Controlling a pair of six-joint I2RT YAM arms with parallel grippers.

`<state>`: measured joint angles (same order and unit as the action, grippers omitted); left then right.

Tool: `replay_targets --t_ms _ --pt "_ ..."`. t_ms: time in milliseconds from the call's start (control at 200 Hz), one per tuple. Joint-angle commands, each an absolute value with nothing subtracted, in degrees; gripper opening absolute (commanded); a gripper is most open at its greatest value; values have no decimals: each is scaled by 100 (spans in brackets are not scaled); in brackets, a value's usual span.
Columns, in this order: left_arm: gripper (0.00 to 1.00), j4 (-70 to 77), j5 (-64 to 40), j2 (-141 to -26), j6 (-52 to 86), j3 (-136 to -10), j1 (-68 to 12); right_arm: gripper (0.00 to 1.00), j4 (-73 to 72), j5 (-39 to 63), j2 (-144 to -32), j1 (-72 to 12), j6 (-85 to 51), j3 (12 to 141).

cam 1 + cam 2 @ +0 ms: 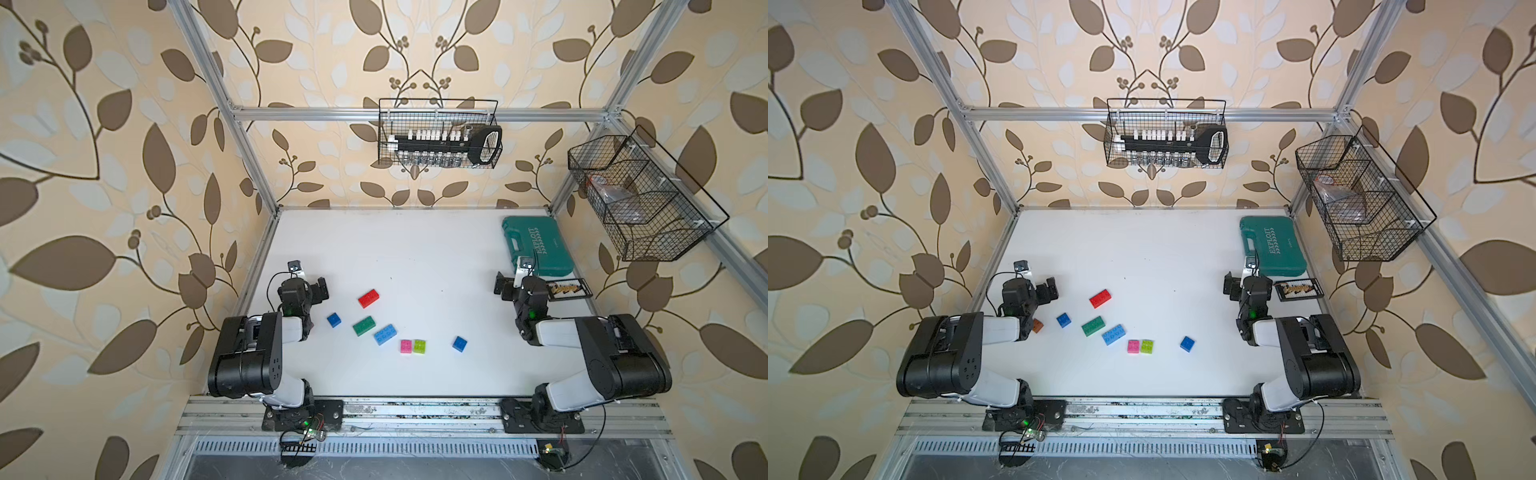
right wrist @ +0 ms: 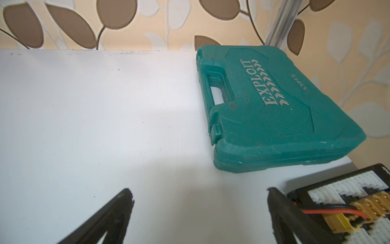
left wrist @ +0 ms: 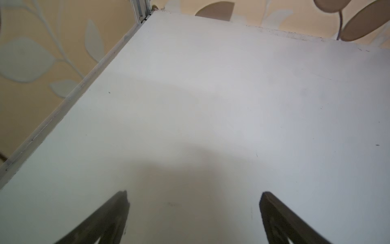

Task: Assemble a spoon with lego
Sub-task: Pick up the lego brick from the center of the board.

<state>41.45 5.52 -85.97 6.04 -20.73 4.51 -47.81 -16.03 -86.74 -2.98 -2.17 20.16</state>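
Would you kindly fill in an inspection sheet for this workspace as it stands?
Surface: white table, a few dark specks.
Job's things: lying loose: red brick, green brick, light-blue brick, pink brick beside lime brick, two dark-blue bricks; orange brick partly behind the left arm.
Clutter: teal tool case; connector board at the table's right edge.
Grippers: left pincer and right pincer open, empty.
Cables: black loop at the left wrist; red wire on the board.
Surroundings: back basket, side basket, leaf wallpaper.
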Motion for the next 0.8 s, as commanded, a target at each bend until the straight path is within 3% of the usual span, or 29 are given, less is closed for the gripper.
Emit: replay_targets --t_ms 0,450,585,680,740,795 --pt "99 4193 571 -8535 557 -2217 466 98 -4867 -1532 -8606 -279 -281 2028" --pt "99 4256 566 -8480 512 -2180 457 98 -4869 -1534 -8620 -281 -273 2037" --pt "99 2521 669 -7882 472 -2972 379 98 -4868 -1530 -8611 -281 -280 2039" --pt "99 2079 1140 -7524 628 -3167 112 98 -4932 -1665 -8576 -304 -253 2013" --pt "99 1824 881 -7125 926 -3245 -6 98 -4572 -1827 -8353 -437 -190 2106" --pt "99 1484 823 -6771 1106 -3408 -164 98 -3712 -2739 -7949 -788 -102 2471"
